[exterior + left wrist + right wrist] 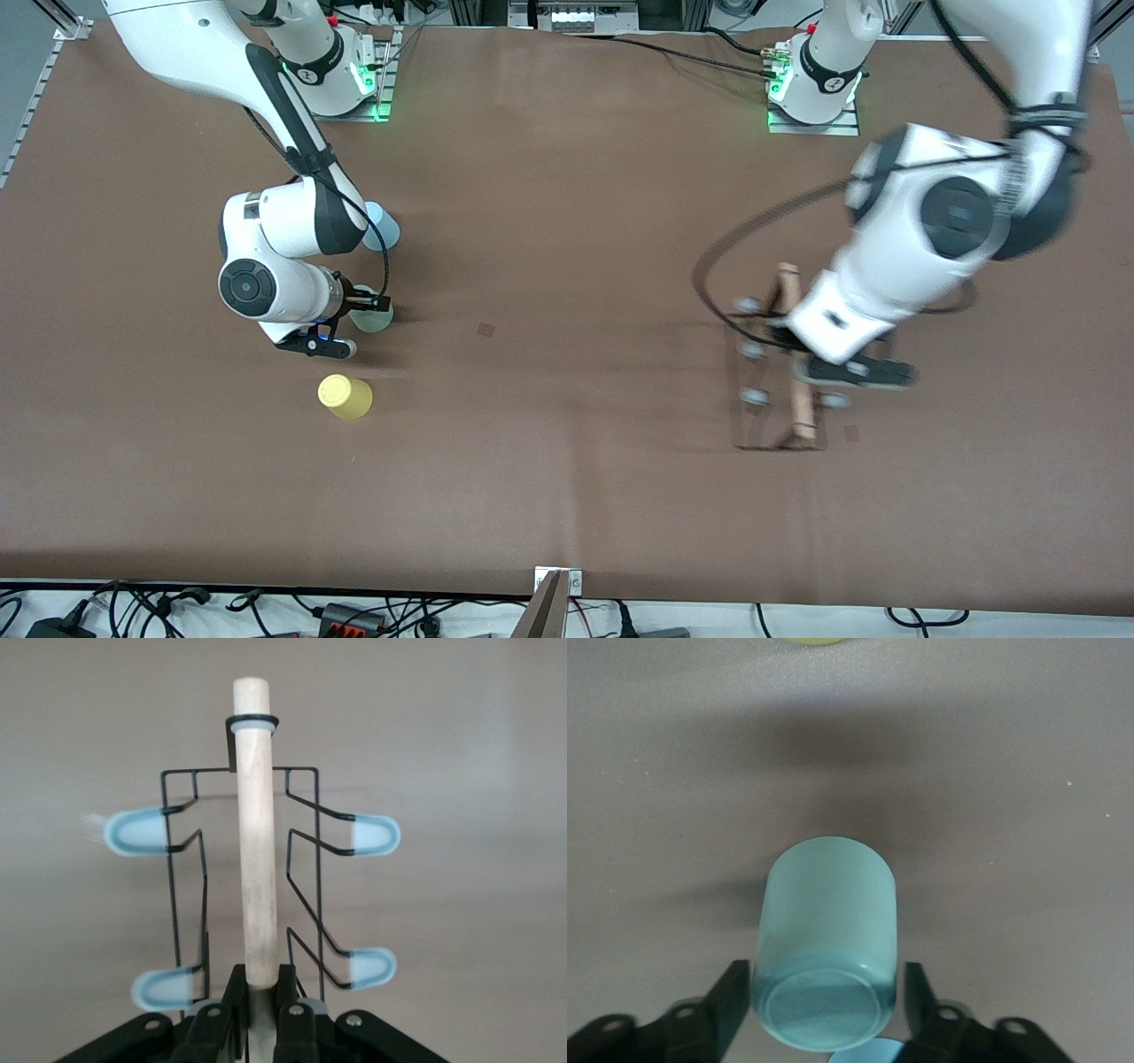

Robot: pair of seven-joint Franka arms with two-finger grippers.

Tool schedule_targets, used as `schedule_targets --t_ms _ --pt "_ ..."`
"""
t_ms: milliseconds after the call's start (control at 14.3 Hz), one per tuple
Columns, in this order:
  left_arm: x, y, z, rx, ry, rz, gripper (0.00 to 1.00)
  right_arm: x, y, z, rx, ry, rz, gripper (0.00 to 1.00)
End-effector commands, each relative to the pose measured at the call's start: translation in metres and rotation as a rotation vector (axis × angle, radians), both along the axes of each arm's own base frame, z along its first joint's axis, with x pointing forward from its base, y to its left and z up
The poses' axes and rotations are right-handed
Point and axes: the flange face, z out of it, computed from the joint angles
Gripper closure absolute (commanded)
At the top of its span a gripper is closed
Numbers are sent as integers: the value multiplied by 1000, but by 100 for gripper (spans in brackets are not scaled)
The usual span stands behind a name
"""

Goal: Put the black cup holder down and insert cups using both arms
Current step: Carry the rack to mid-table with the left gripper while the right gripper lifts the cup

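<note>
- Front view: the left arm comes down from the upper corner at its own end of the table. The left gripper (795,344) is clenched on the light wooden handle of the black cup holder (803,412), in the middle height of the frame. Whether the holder touches the brown table (576,461) cannot be told.
- Front view, toward the right arm's end: the right gripper (370,312) sits low at the pale mint cup (376,319). The yellow cup (345,396) stands lower in the frame, near it. The light blue cup (384,225) stands higher in the frame, partly covered by the right arm.
- Left wrist view: the left gripper (261,1014) grasps the holder (257,842) by its wooden rod, fingers (285,1005) tight on both sides. Four pale-blue-capped pegs show, two on each side of the rod.
- Right wrist view: the right gripper (826,1005) is released, its fingers (733,1005) spread on either side of the mint cup (828,930), just beside its walls. A sliver of the yellow cup (811,641) shows at the frame's edge.
</note>
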Motion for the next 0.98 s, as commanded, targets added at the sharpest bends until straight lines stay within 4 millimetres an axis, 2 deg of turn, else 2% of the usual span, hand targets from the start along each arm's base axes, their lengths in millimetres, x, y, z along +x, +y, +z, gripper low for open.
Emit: schedule_targets --t_ms 0,140,210,350,420,490,630,911 --pt "-11 -68 -7 -33 34 42 99 3 3 4 8 -10 -14 64" --pt "-23 -114 -21 -34 47 71 99 11 6 19 14 -18 -7 72" --pt "-31 -140 -28 -36 52 81 99 20 8 37 19 -19 -3 72" --pt "-44 -178 -37 -37 57 83 99 37 11 83 24 -6 0 72" --pt "-47 -192 -43 -38 58 91 99 47 10 109 27 -4 1 72" --pt "-48 -201 -46 -48 51 100 99 52 11 125 29 -5 2 72" --pt "-58 -227 -56 -77 26 119 99 58 9 138 32 -19 1 72" --pt "-70 -249 -88 -54 22 91 99 59 3 132 25 -4 -12 72"
